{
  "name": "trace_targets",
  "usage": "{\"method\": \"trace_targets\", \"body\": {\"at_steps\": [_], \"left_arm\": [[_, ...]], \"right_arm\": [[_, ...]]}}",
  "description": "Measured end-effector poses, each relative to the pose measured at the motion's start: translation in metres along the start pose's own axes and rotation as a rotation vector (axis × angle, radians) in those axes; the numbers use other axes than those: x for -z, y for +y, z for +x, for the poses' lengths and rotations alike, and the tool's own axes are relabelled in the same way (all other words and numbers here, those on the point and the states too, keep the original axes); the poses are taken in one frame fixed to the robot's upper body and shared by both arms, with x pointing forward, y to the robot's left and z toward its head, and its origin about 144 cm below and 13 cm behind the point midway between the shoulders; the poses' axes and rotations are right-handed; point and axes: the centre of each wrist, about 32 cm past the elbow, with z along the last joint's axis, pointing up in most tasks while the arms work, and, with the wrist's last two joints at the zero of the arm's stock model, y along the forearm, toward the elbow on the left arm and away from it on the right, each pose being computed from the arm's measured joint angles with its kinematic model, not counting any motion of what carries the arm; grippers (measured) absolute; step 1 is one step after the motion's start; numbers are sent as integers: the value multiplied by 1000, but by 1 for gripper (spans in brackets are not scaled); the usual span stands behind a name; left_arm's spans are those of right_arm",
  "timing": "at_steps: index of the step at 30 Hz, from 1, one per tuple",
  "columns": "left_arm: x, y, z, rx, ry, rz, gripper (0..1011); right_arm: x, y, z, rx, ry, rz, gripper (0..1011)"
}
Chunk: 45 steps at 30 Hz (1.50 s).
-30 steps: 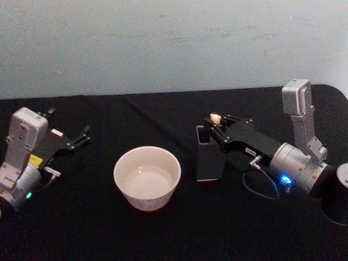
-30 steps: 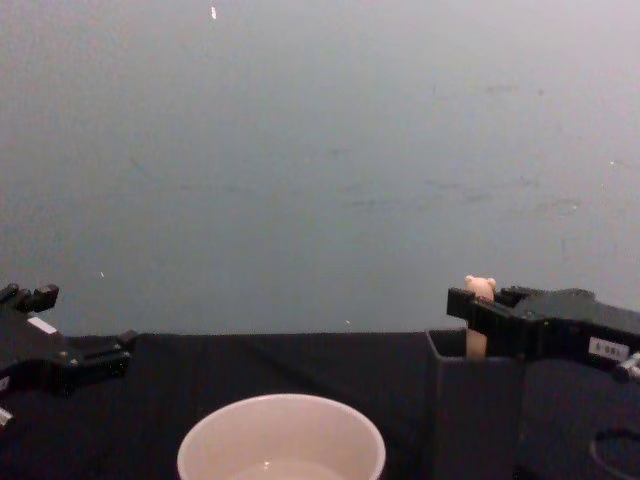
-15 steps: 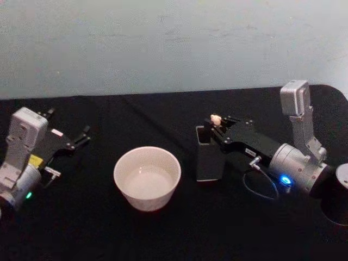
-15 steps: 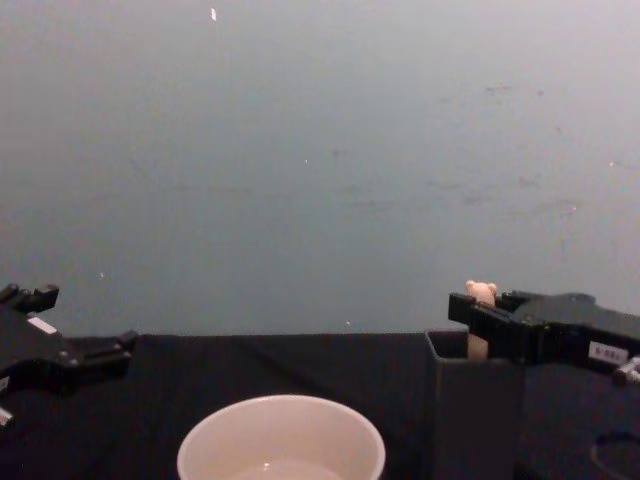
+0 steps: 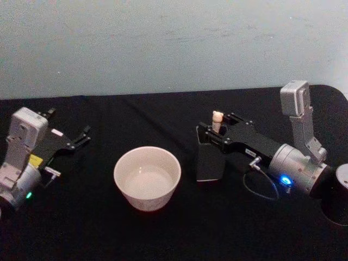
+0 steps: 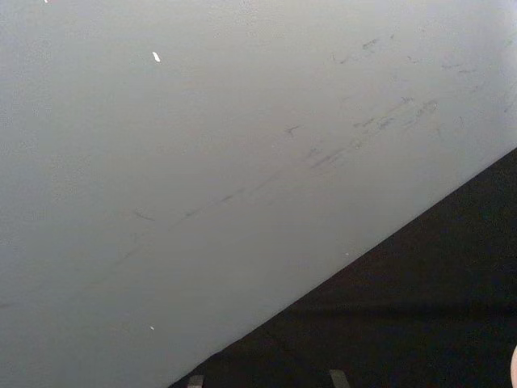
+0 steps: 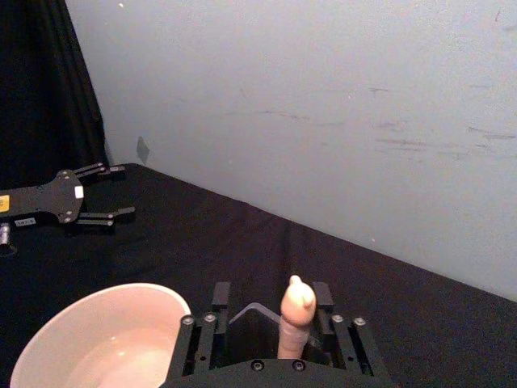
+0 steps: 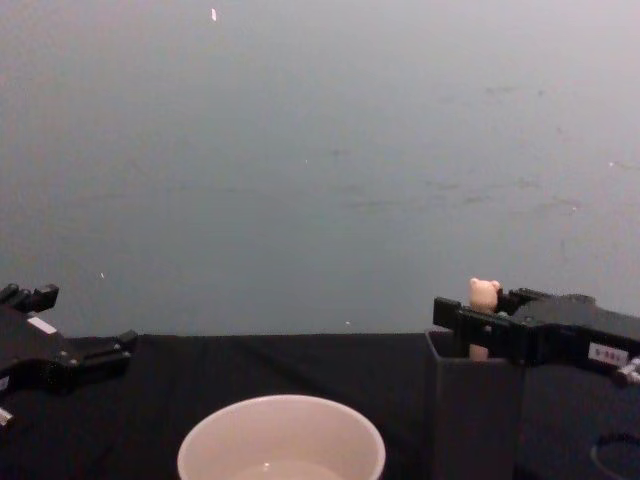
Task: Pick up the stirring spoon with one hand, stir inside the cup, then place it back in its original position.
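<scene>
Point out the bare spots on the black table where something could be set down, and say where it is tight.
Bare black table lies behind the cup toward the wall, in front of it, and between it and the parked left gripper. It is tight on the right: the right gripper sits at the stirring spoon over the dark holder, beside the cup.

no text we can read

we see a small white label on the right gripper (image 8: 478, 322) near the dark holder (image 8: 470, 410), and a yellow sticker on the left gripper (image 5: 81, 136), both too blurred to make out.
</scene>
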Motion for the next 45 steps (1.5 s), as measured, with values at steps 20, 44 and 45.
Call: {"method": "trace_targets", "body": {"at_steps": [20, 44, 45], "left_arm": [[0, 0, 0, 0, 0, 0, 1001], [0, 0, 0, 0, 0, 0, 1001], [0, 0, 0, 0, 0, 0, 1001]], "right_arm": [[-5, 0, 1, -4, -14, 38, 1000], [6, -5, 17, 431, -126, 54, 1000], [13, -4, 17, 444, -120, 28, 1000]]}}
